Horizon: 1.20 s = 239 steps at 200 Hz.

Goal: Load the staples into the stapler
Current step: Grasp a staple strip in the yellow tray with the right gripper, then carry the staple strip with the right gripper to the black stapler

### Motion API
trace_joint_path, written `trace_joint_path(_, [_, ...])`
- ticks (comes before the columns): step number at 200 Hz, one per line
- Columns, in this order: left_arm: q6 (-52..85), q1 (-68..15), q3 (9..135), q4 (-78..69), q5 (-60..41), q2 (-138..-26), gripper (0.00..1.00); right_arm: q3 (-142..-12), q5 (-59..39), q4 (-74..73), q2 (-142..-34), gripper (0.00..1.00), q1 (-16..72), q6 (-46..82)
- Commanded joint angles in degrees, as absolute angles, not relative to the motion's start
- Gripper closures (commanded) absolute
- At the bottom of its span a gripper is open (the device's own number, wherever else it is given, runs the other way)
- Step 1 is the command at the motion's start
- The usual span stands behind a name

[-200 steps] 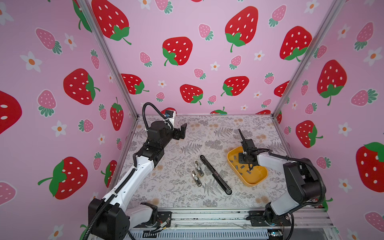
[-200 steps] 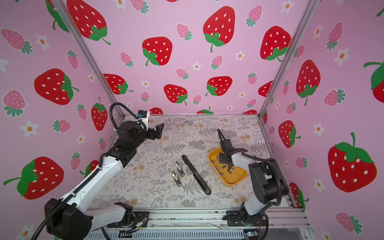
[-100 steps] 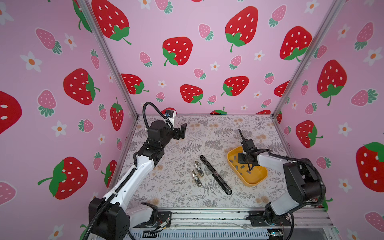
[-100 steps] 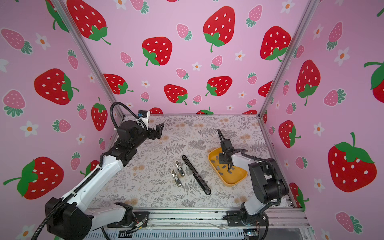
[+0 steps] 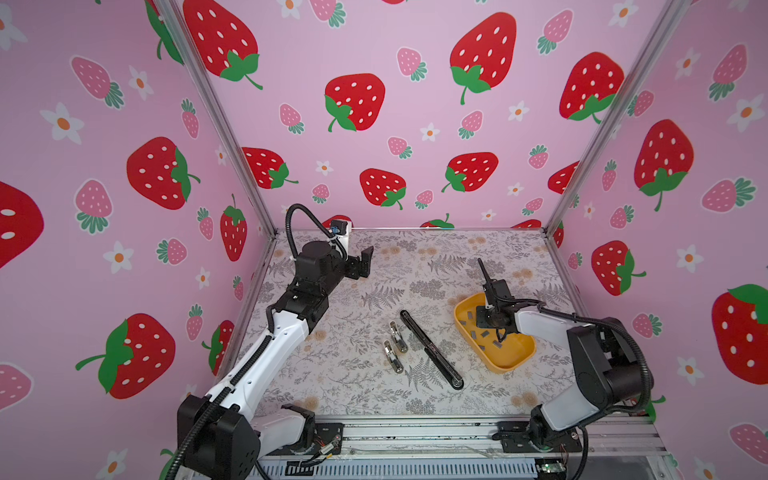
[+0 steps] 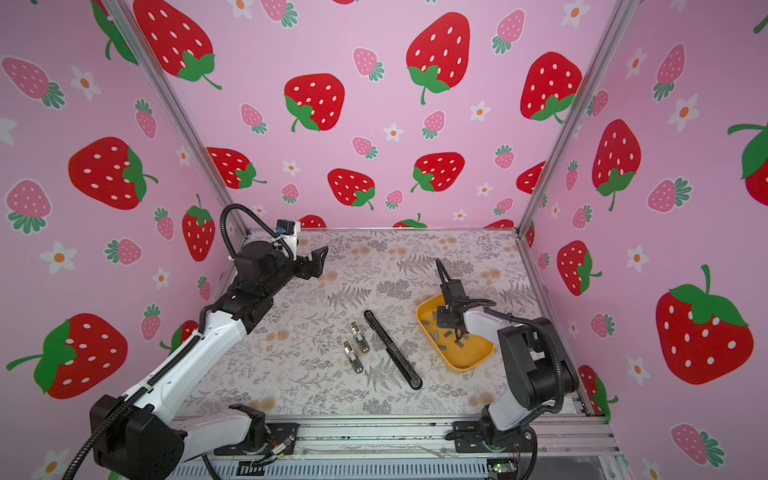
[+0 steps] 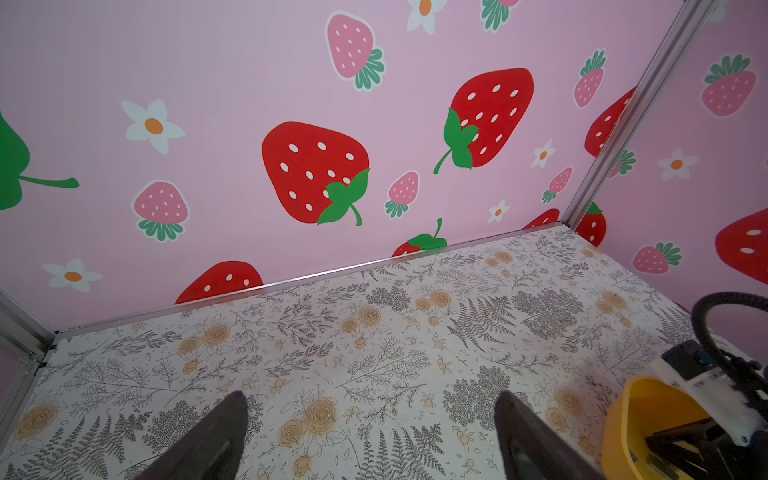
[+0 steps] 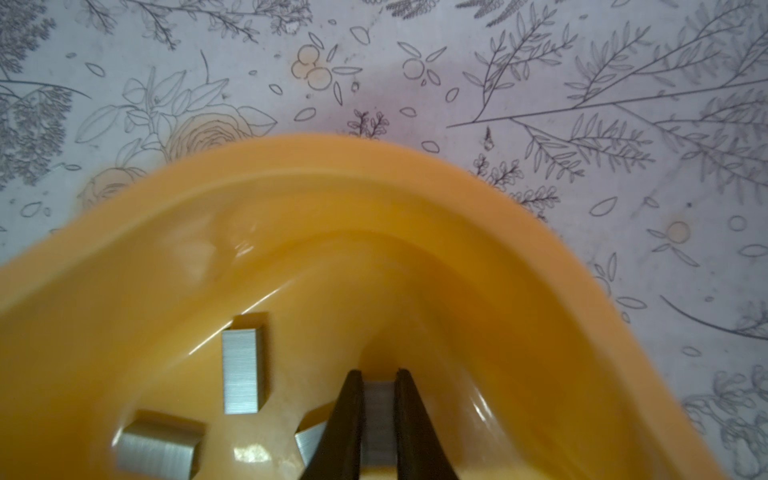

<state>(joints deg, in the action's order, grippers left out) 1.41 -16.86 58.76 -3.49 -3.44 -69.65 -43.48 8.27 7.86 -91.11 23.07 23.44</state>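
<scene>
- Pink walls printed with red strawberries and white flowers enclose a fern-and-flower patterned bench [image 5: 332,374], with both arm bases fixed at its near rail.
- Judged from how things lie, the loading is at its opening step, the pick-up of a strip. The long narrow black stapler [image 5: 430,349] lies flat near the middle of the bench, well apart from both pincers. Its channel is too small in both top views to tell whether anything sits in it.
- Several small flat grey metal staple strips [image 8: 243,370] lie loose on the floor of a shallow yellow plastic tray [image 8: 374,166], which rests on the bench to the right of the stapler.
- Down in that tray, the right pincer [image 8: 379,374] has its two dark fingers pressed against the sides of one grey staple strip [image 8: 379,419]. The strip sits squarely between the tips, near the tray's curved end wall. Whether it is clear of the tray floor I cannot tell.
- Another loose strip lies just beside the pinched one, partly hidden behind a finger, and two more lie a little further off.
- Over the far left of the bench, the left pincer [image 7: 370,399] hangs spread wide and empty, well apart from stapler and tray.
- Two small silvery metal pieces [image 5: 398,331] lie just beside the stapler; what they are I cannot tell.
- Left to do, as I judge it: lift the strip, carry it across, seat it in the stapler and close it.
</scene>
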Motion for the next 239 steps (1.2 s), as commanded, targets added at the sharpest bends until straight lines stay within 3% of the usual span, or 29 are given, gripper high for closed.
trace_joint_path(1, [1.84, -16.52, 61.45, -3.69, -3.08, -69.72, 0.07, -41.85, 7.57, 10.75, -92.02, 0.87, 22.68, 24.04])
trace_joint_path(71, [11.89, -16.53, 63.42, 0.66, 1.86, -69.22, 0.09, -40.37, 7.93, 8.65, -88.18, 0.90, 22.68, 23.71])
trace_joint_path(104, [23.28, -16.52, 59.39, 0.03, 8.04, -65.32, 0.00, -39.99, 9.02, 9.63, -80.91, 0.91, 23.03, 23.34])
trace_joint_path(124, [24.46, -16.52, 58.20, 1.73, 10.48, -64.02, 0.01, -41.72, 9.23, 13.08, -76.02, 0.91, 23.58, 23.51])
trace_joint_path(197, [19.11, -16.50, 57.85, -1.27, -2.28, -61.98, 0.07, -39.91, 7.27, 13.52, -55.20, 0.91, 36.86, 18.51])
trace_joint_path(239, [18.46, -16.11, 63.28, 3.01, -10.36, -66.08, 0.12, -38.69, 7.59, 12.94, -53.67, 0.94, 47.52, 17.28])
